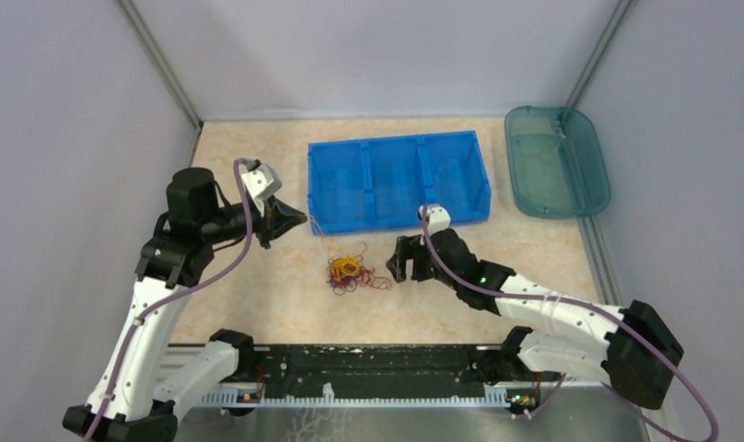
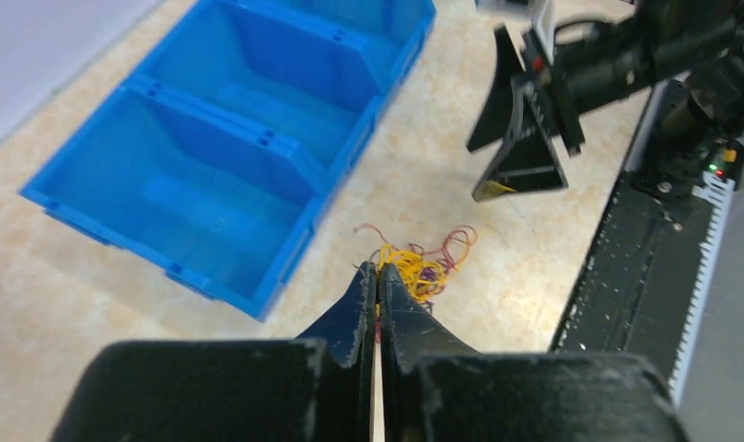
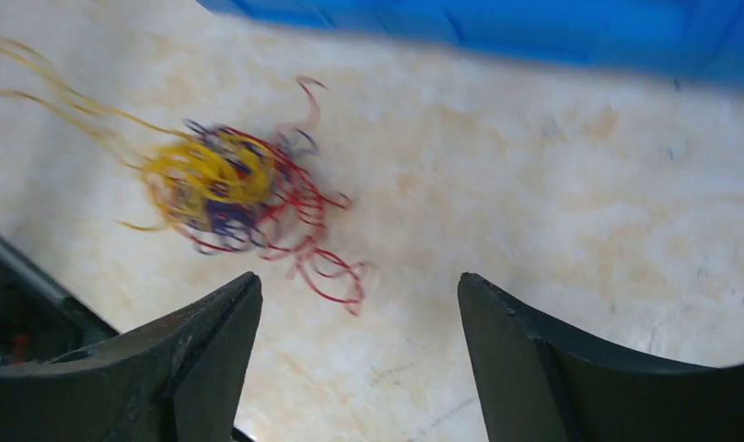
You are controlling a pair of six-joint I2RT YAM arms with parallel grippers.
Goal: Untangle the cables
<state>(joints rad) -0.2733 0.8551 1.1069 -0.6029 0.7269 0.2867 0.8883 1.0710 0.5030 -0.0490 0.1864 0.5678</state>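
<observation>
Marbled tabletop (image 1: 258,295) is carrying the tangled cables (image 1: 350,273) near the blue bin (image 1: 396,180); we are holding our right gripper (image 3: 359,278) spread wide, empty, beside them for plucking, our left gripper (image 2: 377,272) hovering apart, pinched closed on a yellow strand.

cables (image 1: 353,273) on table (image 1: 258,299), before bin (image 1: 368,219) | tray (image 1: 557,164) right of bin

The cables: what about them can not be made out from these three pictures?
Right wrist view: the cables are blurred; single loops cannot be followed.
Top view: too small to count loops.
Left wrist view: the shut left pincer hides their near part.
</observation>
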